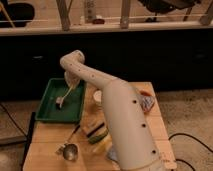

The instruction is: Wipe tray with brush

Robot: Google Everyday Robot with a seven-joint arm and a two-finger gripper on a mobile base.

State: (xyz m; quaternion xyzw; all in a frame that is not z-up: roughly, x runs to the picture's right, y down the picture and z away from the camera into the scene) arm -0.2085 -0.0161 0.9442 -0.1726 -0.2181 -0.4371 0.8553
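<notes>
You have 1 shallow dark-green plastic tray [50, 111] on the left of the light wooden tabletop [47, 145]. The gripper [73, 81] hangs over the tray's right half; it is closed. 1 thin whitish brush [64, 96] slants down from it, head on the tray floor. In front lie 1 metal ladle [69, 148] and 1 striped sponge block [96, 132].

One camera looks down from behind the white arm [120, 120], across the light wooden counter [50, 135]; the gripper [71, 82] hangs over the dark-green rectangular plastic tray [50, 114] near the counter's far-left corner
</notes>
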